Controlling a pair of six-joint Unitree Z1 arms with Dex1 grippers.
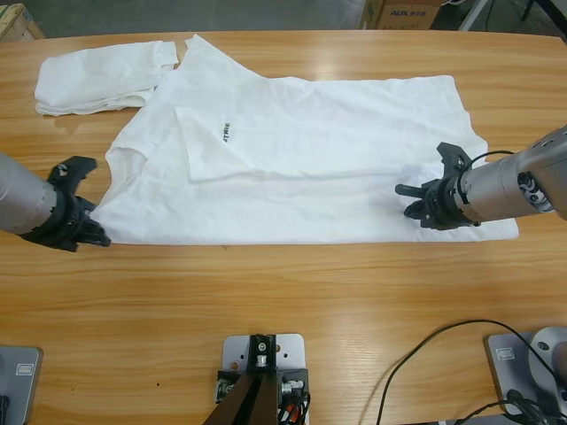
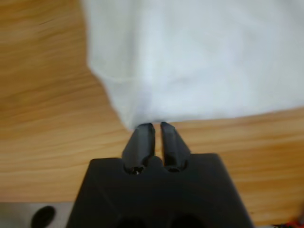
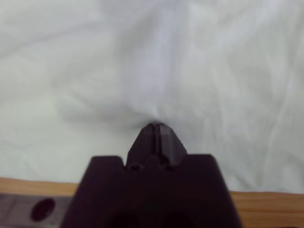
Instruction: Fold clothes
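A white T-shirt (image 1: 337, 168) lies spread flat on the wooden table (image 1: 266, 301), one side folded over, with black lettering (image 1: 228, 133) on its chest. A folded white bundle (image 1: 93, 80) of clothes rests at the far left. My left gripper (image 1: 97, 236) sits at the shirt's near left corner. In the left wrist view the left gripper (image 2: 153, 126) has its jaws slightly apart at the edge of the T-shirt (image 2: 204, 57). My right gripper (image 1: 407, 197) rests on the shirt's right part. In the right wrist view the right gripper (image 3: 156, 126) is shut, and the T-shirt (image 3: 142, 57) puckers at its tips.
A cardboard box (image 1: 403, 11) stands on the floor beyond the table's far edge. A black cable (image 1: 425, 354) loops over the near right of the table. Bare wood runs along the near side in front of the shirt.
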